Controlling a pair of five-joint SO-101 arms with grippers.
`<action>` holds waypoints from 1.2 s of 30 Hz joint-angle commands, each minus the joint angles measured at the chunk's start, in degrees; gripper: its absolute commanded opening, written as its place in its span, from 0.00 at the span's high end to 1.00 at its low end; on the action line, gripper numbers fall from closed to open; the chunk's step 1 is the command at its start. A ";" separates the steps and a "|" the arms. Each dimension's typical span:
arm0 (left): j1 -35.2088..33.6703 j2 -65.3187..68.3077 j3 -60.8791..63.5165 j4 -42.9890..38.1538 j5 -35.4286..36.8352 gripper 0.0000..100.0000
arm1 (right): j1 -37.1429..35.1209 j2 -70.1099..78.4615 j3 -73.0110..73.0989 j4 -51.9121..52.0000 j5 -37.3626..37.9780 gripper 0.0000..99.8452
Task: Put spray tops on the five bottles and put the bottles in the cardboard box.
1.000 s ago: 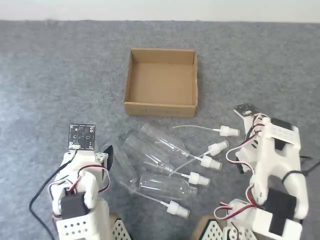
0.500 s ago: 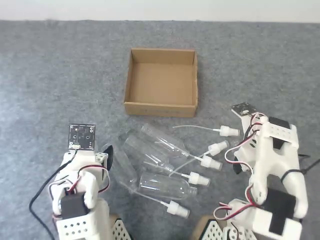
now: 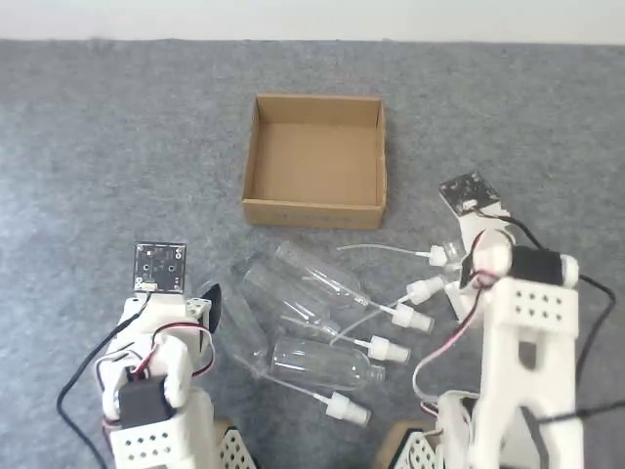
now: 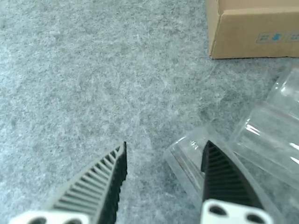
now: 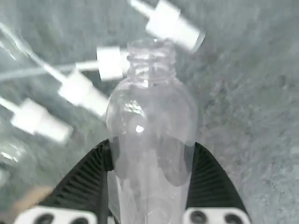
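Right gripper (image 5: 150, 151) around the clear bottle (image 5: 149, 109)

Beyond the clear plastic bottle (image 5: 149, 107) clamped in our right gripper (image 5: 150, 145), white plastic spray tops (image 5: 81, 88) crowd the grey carpet (image 5: 252, 102). Our left gripper (image 4: 166, 143) gapes over bare carpet; more clear bottles (image 4: 266, 135) lie just beside its inner finger.

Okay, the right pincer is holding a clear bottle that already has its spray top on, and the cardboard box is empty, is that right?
Not quite: the bottle in the right pincer has no spray top on it. The right wrist view shows its threaded neck bare. The cardboard box is empty, as you said.
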 commanded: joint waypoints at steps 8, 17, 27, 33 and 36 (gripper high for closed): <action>-0.35 -1.14 -0.66 -1.23 -0.26 0.75 | -5.23 -14.99 -2.99 -4.00 -15.74 0.93; -0.35 -1.14 -2.07 -0.79 -0.26 0.75 | 0.22 -22.55 -2.90 -8.40 -24.44 0.93; 0.18 -1.05 -9.45 -1.23 -8.53 0.75 | 9.45 -29.32 3.52 -14.73 -24.44 0.93; 1.67 -0.88 -15.96 -0.62 -11.16 0.75 | 12.79 -35.21 9.05 -16.84 -24.53 0.93; 4.75 -0.88 -18.95 1.05 -11.96 0.75 | 14.73 -38.64 10.90 -17.36 -26.73 0.93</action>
